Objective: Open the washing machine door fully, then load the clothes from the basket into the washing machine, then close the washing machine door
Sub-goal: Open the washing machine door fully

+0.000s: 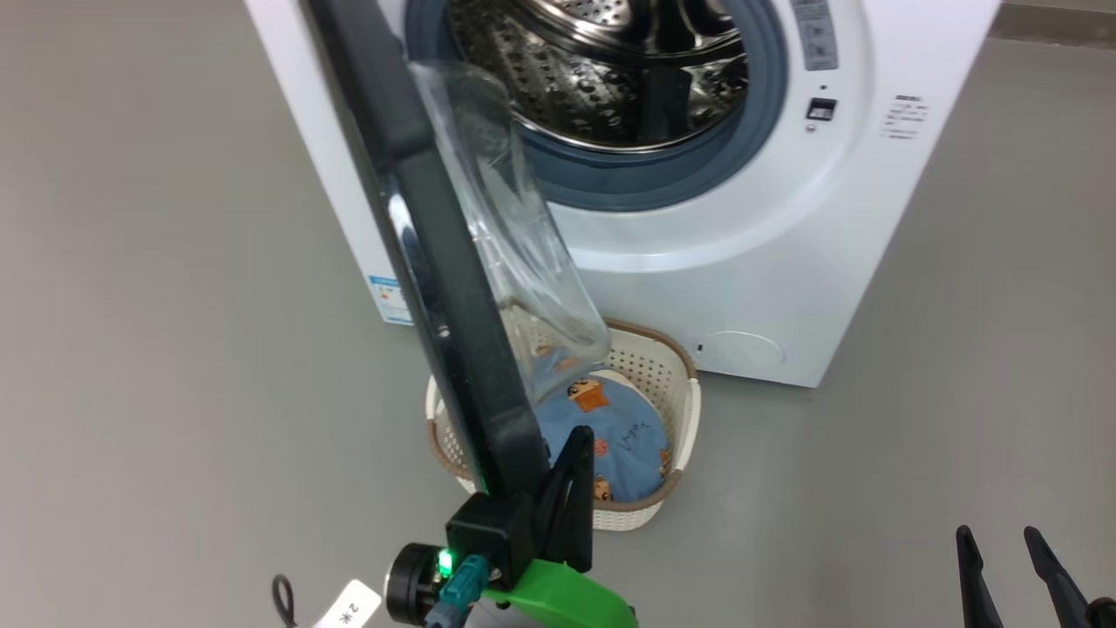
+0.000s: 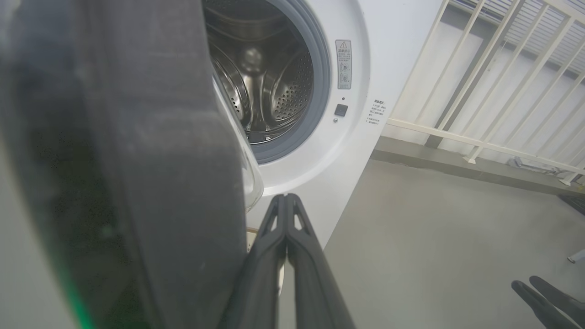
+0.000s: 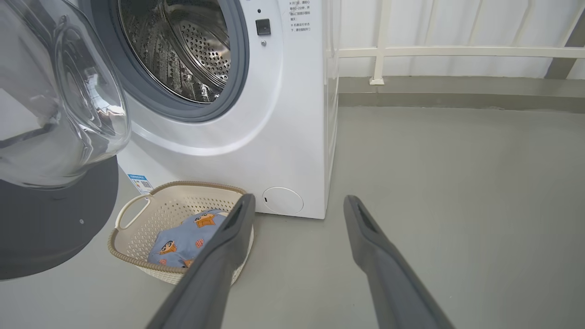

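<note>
Left gripper (image 2: 286,199): the two dark fingers are pressed together and nothing is seen between them.
Right gripper (image 3: 299,203): the fingers are spread wide apart and nothing is held; it is carried well above the grey floor (image 3: 457,192).
Washing machine door (image 1: 436,262): it stands open and is seen almost edge-on, just beside the left gripper on its left. Whether the two are touching cannot be told. The clear glass bowl bulges toward the machine.
Washing machine (image 3: 283,114): it is placed ahead of both grippers. The steel drum (image 3: 183,50) is exposed inside the grey-blue gasket (image 3: 237,77).
Basket (image 3: 137,214): it is set on the floor at the foot of the machine, just beyond the left gripper and under the door's glass. From the right wrist, it is seen ahead and to the left, partly hidden by that gripper's left finger.
Clothes (image 3: 183,237): the light blue garment with orange-brown cartoon figures is bundled inside the basket, apart from both grippers.
Railing (image 2: 480,146): white bars are seen beyond the machine, well ahead of the right gripper.
</note>
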You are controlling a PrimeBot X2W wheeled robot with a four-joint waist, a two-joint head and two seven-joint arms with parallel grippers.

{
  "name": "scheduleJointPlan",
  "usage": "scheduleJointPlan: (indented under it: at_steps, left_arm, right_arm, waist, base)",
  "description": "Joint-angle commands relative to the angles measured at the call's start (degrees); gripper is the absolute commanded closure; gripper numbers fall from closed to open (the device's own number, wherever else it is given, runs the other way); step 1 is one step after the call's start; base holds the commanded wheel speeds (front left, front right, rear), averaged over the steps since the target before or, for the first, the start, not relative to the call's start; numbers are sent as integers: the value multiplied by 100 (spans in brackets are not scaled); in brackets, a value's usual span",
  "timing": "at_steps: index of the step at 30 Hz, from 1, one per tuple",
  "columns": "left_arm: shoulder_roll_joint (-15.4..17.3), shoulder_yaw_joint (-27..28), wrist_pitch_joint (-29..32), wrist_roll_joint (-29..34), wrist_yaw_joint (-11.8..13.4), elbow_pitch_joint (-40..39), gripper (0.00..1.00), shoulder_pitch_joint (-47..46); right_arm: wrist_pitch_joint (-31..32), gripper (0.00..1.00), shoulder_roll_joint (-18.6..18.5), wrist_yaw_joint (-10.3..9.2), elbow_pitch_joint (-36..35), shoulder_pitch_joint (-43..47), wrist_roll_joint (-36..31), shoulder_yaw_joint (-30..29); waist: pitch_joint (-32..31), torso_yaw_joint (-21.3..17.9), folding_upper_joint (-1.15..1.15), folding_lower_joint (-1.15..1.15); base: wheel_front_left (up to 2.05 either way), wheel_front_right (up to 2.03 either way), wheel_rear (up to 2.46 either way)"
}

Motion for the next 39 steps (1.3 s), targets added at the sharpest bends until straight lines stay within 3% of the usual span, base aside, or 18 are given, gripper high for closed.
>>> scheduleJointPlan:
  at_steps: [1,23,33,39]
  left_arm:
    - [50,189,-70,-37,81,-73,100,-254]
    - [178,238,-125,-68,263,-268,100,-212]
    - [414,1046,-171,-20,522,-384,100,29]
    - [393,1729,-178,125,384,-152,100,24]
  right_arm:
    - [-69,0,-141,9,-138,-173,51,126]
    - [-69,0,-198,9,-182,-135,75,180]
    - [-69,0,-368,9,-122,-292,116,426]
    - [-69,0,-480,9,-66,-366,147,510]
  waist:
    - [46,158,0,0]
    - [97,1604,0,0]
    - [254,1715,0,0]
    - [281,1724,0,0]
  base:
    - [0,0,0]
    - [0,0,0]
    - [0,0,0]
    - [0,0,0]
